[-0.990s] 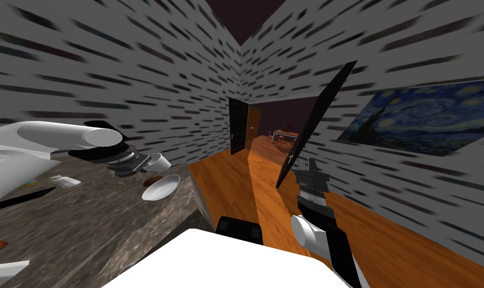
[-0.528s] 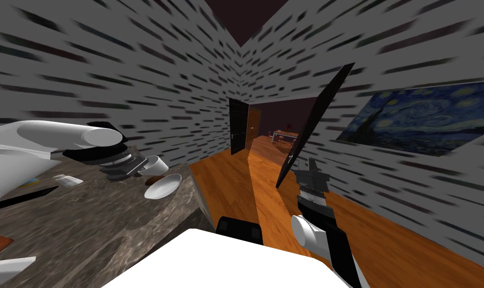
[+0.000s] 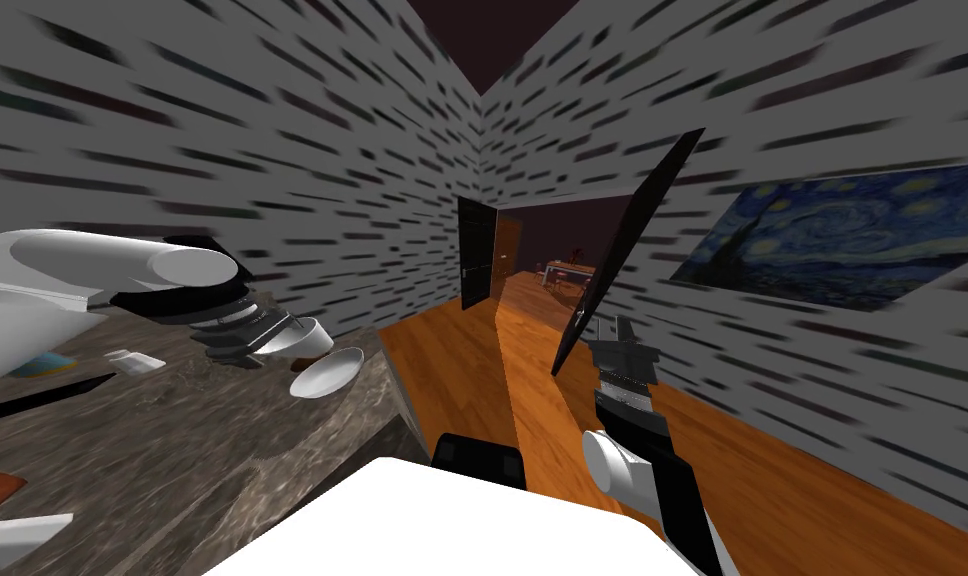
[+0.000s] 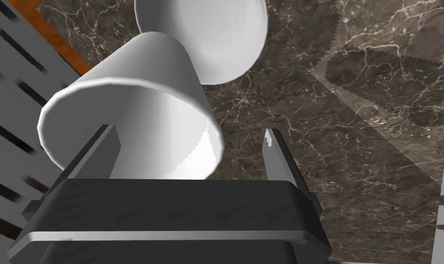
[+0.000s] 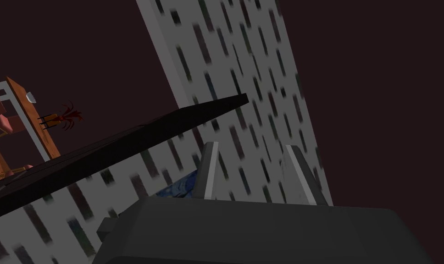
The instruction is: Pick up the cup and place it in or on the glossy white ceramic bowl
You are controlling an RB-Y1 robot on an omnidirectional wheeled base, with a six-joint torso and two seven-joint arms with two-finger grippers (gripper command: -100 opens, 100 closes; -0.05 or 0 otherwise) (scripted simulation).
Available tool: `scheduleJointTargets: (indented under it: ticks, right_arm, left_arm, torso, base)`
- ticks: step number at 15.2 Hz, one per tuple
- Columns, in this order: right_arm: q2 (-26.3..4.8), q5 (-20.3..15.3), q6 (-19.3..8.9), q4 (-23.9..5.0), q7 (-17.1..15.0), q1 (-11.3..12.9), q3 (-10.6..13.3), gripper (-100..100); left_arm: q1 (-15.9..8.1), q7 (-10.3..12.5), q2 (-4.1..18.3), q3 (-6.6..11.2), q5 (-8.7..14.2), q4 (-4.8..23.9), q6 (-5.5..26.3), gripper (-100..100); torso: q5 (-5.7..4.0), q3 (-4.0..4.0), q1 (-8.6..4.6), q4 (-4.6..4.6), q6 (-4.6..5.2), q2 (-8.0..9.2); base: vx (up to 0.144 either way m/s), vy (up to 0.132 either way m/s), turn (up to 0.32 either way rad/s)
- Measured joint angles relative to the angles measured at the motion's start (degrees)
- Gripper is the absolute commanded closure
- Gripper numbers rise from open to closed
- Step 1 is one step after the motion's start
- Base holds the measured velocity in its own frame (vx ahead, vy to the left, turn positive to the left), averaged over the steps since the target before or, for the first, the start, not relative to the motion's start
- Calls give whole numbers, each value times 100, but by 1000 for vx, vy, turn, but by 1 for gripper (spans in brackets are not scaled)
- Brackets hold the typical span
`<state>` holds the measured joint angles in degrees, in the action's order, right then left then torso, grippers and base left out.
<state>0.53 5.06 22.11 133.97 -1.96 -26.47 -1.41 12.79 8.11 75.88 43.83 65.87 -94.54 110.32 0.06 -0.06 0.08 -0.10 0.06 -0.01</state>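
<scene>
A plain white cup point(image 4: 138, 91) hangs tilted over the dark marble counter, its mouth towards my left hand and its base over the rim of the white bowl point(image 4: 225, 41). My left gripper point(image 4: 189, 133) is open. One finger point(image 4: 99, 146) stands inside the cup's mouth and the other point(image 4: 276, 156) stands outside, apart from the cup's wall. In the head view the cup point(image 3: 310, 336) sits at the left gripper point(image 3: 272, 338), just above the bowl point(image 3: 324, 373) near the counter's corner. My right gripper point(image 3: 624, 335) is held over the wooden floor, open, with nothing between its fingers point(image 5: 207, 169).
The marble counter point(image 3: 172, 450) ends in an edge just right of the bowl. A small white bottle point(image 3: 135, 361), a dark flat strip point(image 3: 42, 395) and a white block point(image 3: 17, 535) lie on it. A dark door leaf point(image 3: 622, 260) leans close above my right gripper.
My left hand has dipped, bringing the cup lower and closer to the bowl. Its fingers have spread from shut on the cup's wall to wide open. The right arm is still.
</scene>
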Motion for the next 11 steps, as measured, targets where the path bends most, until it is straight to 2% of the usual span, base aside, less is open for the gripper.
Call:
scheduleJointTargets:
  ticks: [6,11]
  right_arm:
    - [0,0,0,0,0,0,0,0]
    - [0,0,0,0,0,0,0,0]
  left_arm:
    - [136,264,457,355,446,-1,300,-100]
    - [141,273,473,370,460,4,317,-100]
  torso:
    - [1,1,-2,0,0,2]
    - [2,-3,-6,-1,-1,-5]
  base:
    - [-14,22,-32]
    - [0,0,0]
